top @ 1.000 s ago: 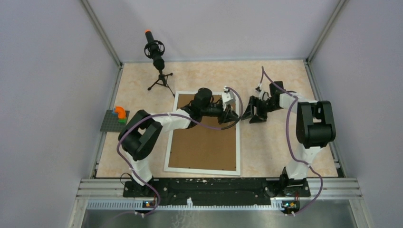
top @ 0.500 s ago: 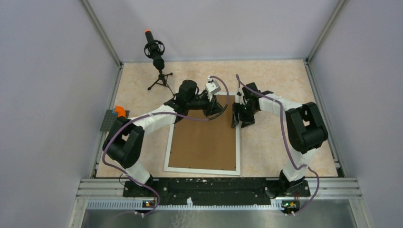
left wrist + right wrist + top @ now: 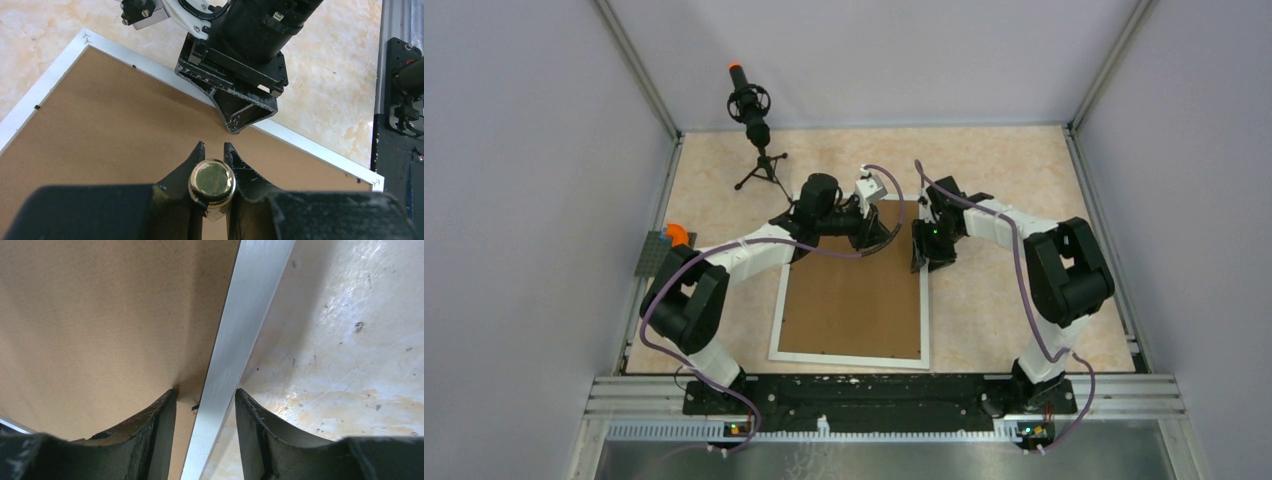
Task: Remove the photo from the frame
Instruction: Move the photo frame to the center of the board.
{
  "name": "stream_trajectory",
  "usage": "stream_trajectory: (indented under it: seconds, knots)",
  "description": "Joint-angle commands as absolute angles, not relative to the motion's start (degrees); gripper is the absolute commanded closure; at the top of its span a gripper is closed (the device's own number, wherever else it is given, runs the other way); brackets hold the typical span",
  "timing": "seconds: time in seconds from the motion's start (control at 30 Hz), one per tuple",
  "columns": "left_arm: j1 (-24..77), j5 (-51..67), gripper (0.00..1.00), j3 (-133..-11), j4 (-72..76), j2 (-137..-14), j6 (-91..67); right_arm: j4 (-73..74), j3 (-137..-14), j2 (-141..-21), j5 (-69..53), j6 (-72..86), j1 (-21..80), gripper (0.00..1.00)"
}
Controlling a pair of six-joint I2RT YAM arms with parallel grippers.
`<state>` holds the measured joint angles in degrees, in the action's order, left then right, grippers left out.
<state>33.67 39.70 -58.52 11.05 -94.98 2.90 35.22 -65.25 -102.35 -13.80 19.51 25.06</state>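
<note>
**Position of the work.** The frame (image 3: pixel 849 359) lay flat on the bench (image 3: pixel 994 300), face down, with its brown backing board (image 3: pixel 849 300) uppermost. Its long axis ran from the near edge of the bench toward the far wall, between the two arms. We saw no part of the photo. We judged that it sat under the board, inside the frame, so the task was not yet done.

**Governing relation.** The right pincer (image 3: pixel 205 392) stood over the right long border (image 3: pixel 240 340) of the frame, near the middle of its length. That border ran lengthwise through the gap between the fingers. One finger (image 3: pixel 155 425) stood on the board side and the other on the bench side. A small dark tab (image 3: pixel 195 406) showed at the inner edge of the border between them. The right arm was therefore the nearer to this edge, and we judged that the coming move turned on closing squarely across the thin border or working at the tab.

**State of the pincers.**
- Right: spread, with the border between the fingers. Slim gaps showed on both sides, so we saw no pinch.
- Left pincer (image 3: pixel 214 146): hung above the far part of the board, pointing at the right pincer, its tips almost pressed together with a narrow slit between them. A round brass piece (image 3: pixel 212 182) sat between the fingers near their roots. We could not tell whether it was gripped or belonged to the pincer.
</note>
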Motion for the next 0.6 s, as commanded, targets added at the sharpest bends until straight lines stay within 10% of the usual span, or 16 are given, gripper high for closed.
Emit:
stream_trajectory:
  seconds: [0.0, 0.27, 0.57]
  knots:
    - [33.48, 39.75, 1.00, -58.03, 12.24, -92.46, 2.28, 38.65, -63.41, -100.63, -11.91, 18.40, 25.82, 0.61]
    - [33.19, 39.90, 1.00, -58.01, 12.48, -92.80, 2.85, 39.18, -68.97, -105.90, -12.06, 19.19, 23.92, 1.00]
    - [31.80, 40.79, 1.00, -58.81, 12.21, -93.67, 3.74, 40.70, -86.00, -117.24, -15.35, 18.98, 14.81, 1.00]
